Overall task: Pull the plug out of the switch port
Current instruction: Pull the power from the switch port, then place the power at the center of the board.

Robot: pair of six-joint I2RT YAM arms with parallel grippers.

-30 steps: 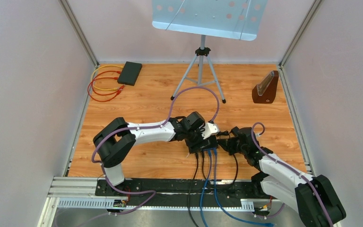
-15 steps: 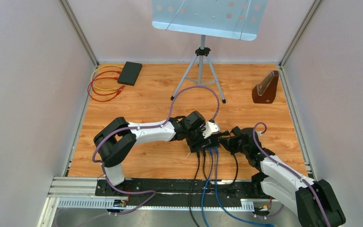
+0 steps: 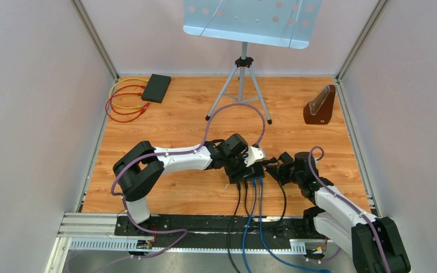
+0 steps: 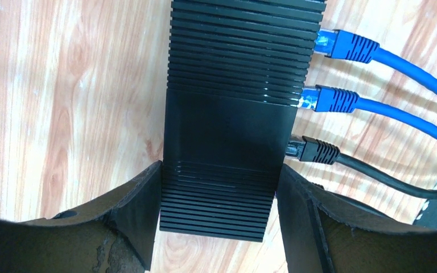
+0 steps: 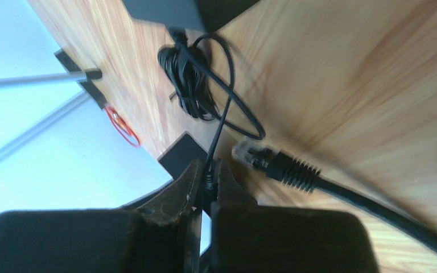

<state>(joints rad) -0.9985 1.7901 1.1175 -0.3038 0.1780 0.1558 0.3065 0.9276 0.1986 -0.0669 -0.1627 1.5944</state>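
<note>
The black ribbed switch (image 4: 227, 114) lies on the wooden table with my left gripper (image 4: 219, 170) shut on its two sides. Two blue plugs (image 4: 330, 99) and two black plugs (image 4: 313, 151) sit in its ports. In the top view my left gripper (image 3: 243, 169) covers the switch (image 3: 250, 174), and my right gripper (image 3: 276, 170) is just to its right. In the right wrist view my right gripper (image 5: 207, 169) is shut on the small plug of a thin black cord (image 5: 223, 111). A loose black network plug (image 5: 276, 163) lies on the table beside it, outside any port.
A coiled bundle of thin cord (image 5: 188, 79) lies past my right fingers. A music stand on a tripod (image 3: 242, 85) stands at the back. A black box with red and yellow cables (image 3: 156, 88) is at the back left, a brown wooden block (image 3: 320, 106) at the back right.
My right gripper has drawn a little to the right, away from the switch. The left arm and the switch have stayed put.
</note>
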